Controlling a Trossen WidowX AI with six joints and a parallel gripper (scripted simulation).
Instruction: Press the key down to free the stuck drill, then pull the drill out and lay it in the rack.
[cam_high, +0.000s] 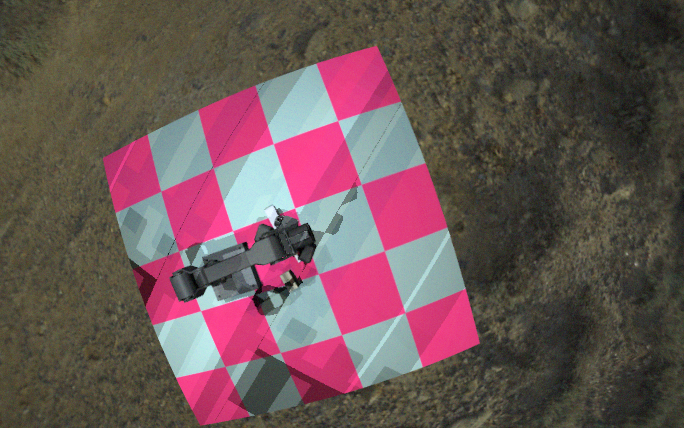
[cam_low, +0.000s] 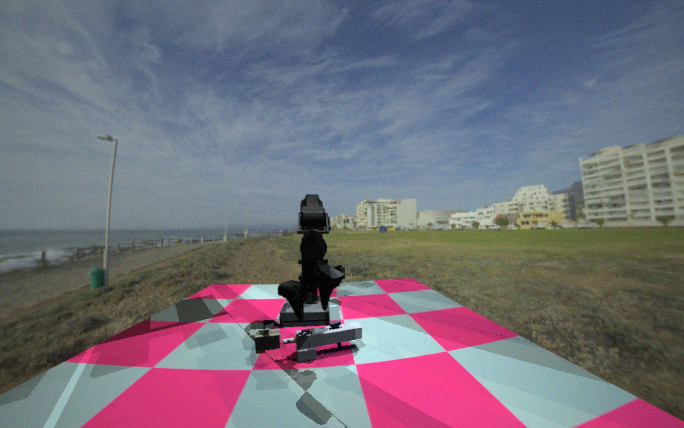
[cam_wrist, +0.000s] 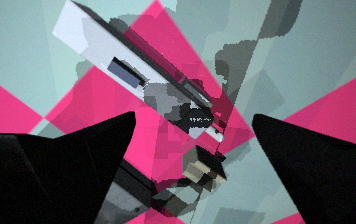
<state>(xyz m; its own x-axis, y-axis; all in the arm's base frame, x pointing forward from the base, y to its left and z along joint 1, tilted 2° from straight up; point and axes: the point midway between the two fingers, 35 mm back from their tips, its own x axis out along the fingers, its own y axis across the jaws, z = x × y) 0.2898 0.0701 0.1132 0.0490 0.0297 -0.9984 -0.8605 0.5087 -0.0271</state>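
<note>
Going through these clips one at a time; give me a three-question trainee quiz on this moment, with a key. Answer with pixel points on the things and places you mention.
1. True or false: the gripper (cam_high: 290, 237) (cam_low: 312, 307) (cam_wrist: 193, 118) has its fingers closed on the white-grey block (cam_high: 271, 214) (cam_low: 335, 334) (cam_wrist: 95, 50).
2. Multiple choice: what colours is the checkered surface (cam_high: 418, 206) (cam_low: 433, 393) (cam_wrist: 30, 102)?
A) pink and pale blue-green
B) yellow and black
C) red and white
3. Fill in: in the exterior view, the small beige-and-dark block (cam_high: 289, 279) (cam_low: 267, 340) (cam_wrist: 204, 169) sits to the ____ of the white-grey block in the picture.

Key: 1 false; 2 A; 3 left
</note>
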